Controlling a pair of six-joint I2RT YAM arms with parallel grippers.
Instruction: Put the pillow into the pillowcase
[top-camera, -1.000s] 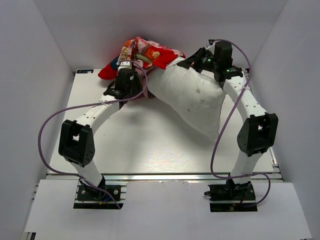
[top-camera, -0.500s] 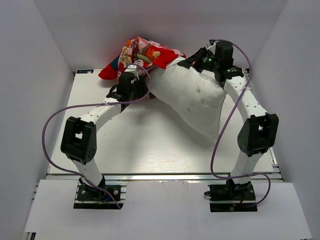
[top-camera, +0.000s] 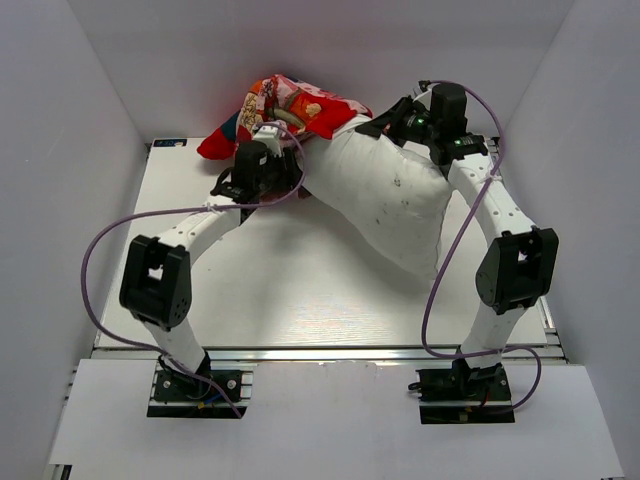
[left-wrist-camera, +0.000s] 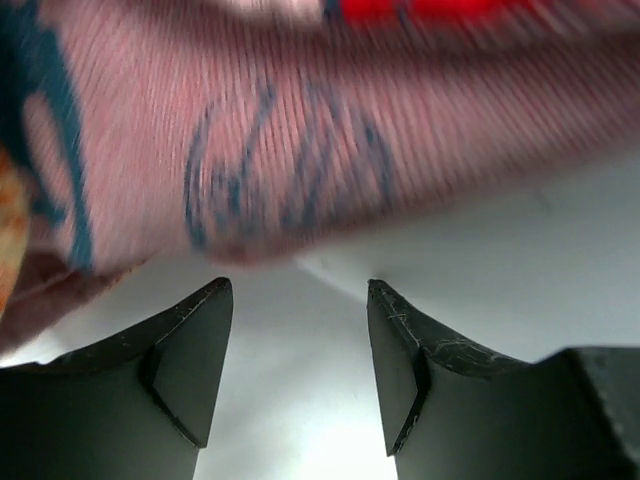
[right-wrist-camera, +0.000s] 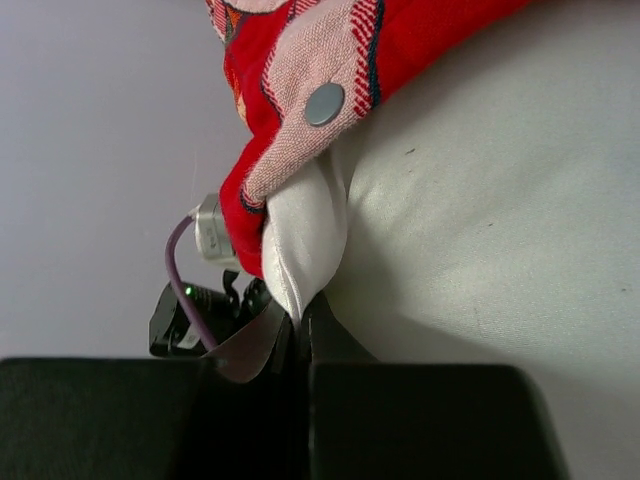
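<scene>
From above, the pillow (top-camera: 390, 200) lies slantwise right of centre, its top end tucked under the crumpled pillowcase (top-camera: 300, 105) at upper middle. My left gripper (top-camera: 272, 138) sits at the case's lower edge and my right gripper (top-camera: 378, 125) at the pillow's top corner.

On my left wrist, the jaws stand wide with nothing between them, and pink weave fills the upper frame.

On my right wrist, the fingers pinch a white pillow fold at bottom centre, under red cloth with a grey snap (right-wrist-camera: 324, 103).
</scene>
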